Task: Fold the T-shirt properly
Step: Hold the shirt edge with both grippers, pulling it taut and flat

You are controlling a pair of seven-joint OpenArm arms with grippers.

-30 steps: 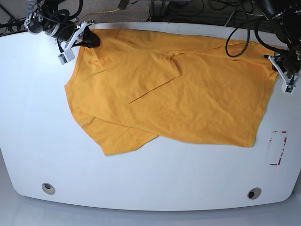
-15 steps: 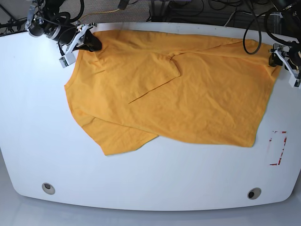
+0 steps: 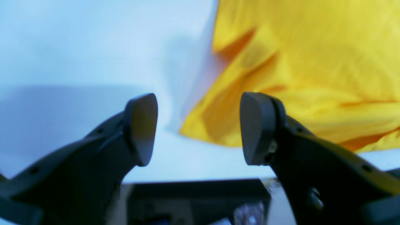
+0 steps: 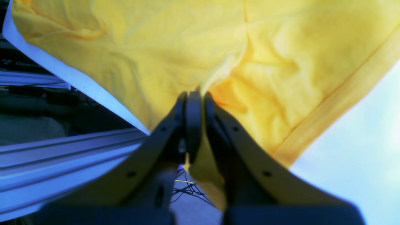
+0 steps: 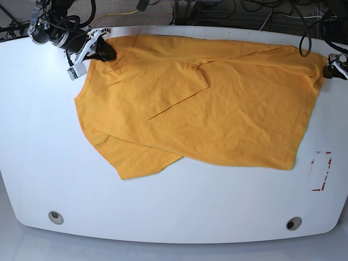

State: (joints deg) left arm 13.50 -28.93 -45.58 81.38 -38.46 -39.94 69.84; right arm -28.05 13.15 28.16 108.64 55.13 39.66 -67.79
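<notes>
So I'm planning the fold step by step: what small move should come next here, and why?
Probably bring the left gripper back onto the T-shirt corner just beyond its fingertips. Its jaws stand open and empty over the white table, while the right gripper is shut on the opposite far corner. With only one corner held, a lift would likely drag the cloth askew.

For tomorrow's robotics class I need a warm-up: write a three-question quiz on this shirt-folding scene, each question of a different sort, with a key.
1. True or false: the left gripper has its fingers closed on cloth.
2. Which gripper pinches the T-shirt? A) left B) right C) neither
3. Fill in: the T-shirt lies on a ____ table.

Key:
1. False; its fingers stand apart, empty, beside the shirt's edge.
2. B; the right gripper is shut on a fold.
3. White.
</notes>
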